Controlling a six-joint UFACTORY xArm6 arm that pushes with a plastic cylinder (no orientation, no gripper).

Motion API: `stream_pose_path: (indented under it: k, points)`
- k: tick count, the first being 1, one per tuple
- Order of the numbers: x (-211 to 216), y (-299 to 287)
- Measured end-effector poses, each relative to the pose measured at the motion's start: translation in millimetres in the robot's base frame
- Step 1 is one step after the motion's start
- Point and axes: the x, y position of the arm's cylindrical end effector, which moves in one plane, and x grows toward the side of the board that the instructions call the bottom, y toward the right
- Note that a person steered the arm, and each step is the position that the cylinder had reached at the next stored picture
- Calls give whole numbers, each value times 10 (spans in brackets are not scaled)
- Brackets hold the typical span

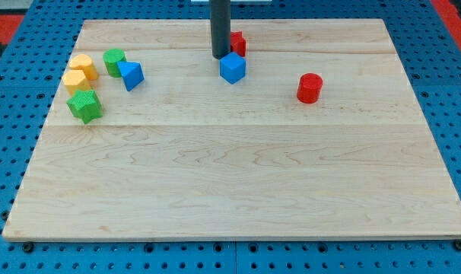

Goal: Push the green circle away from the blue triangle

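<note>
The rod's tip (220, 56) sits near the view's top, just above the blue cube (233, 67) and beside a red block (238, 43) half hidden behind the rod — well apart from the work. There are no jaws on this arm, only the rod, so nothing is clenched or released. The green circle (113, 61) lies at the view's upper left, touching or nearly touching the blue triangle (130, 74) on its right, with two yellow blocks (84, 65) (74, 81) on its left and a green star-like block (85, 106) below. I'd bring the tip round to the narrow gap between circle and triangle, then push toward the view's top — leftward would jam it into the yellows. The red cylinder (309, 87) on the counter (238, 190) is out of the way
</note>
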Motion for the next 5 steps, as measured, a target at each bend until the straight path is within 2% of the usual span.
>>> stream_pose_path:
  k: [1,2,3,4,5]
  points:
    - [-35,-362]
    - [-283,-29]
    - [-275,755]
    - [-275,1228]
    - [-278,830]
